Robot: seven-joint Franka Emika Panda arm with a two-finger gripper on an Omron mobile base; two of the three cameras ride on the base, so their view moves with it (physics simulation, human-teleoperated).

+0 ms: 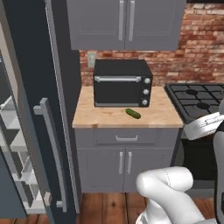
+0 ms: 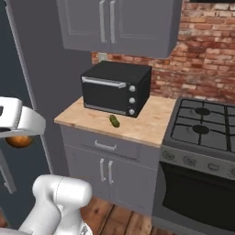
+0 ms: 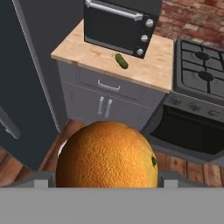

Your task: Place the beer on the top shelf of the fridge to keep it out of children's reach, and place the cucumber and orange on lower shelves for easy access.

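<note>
While gripped, orange [image 3: 107, 155] above floor

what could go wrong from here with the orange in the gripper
1. The orange is round and held between the fingers of the gripper; it may roll out during a swing.
2. The fridge door stands open at the left with its handle jutting out; the arm may clip it.
3. The cucumber lies loose near the counter edge; a knock might roll it off.

Pitted matt orange [image 3: 107, 155]; pale, seemingly wooden counter [image 1: 105, 117].
</note>
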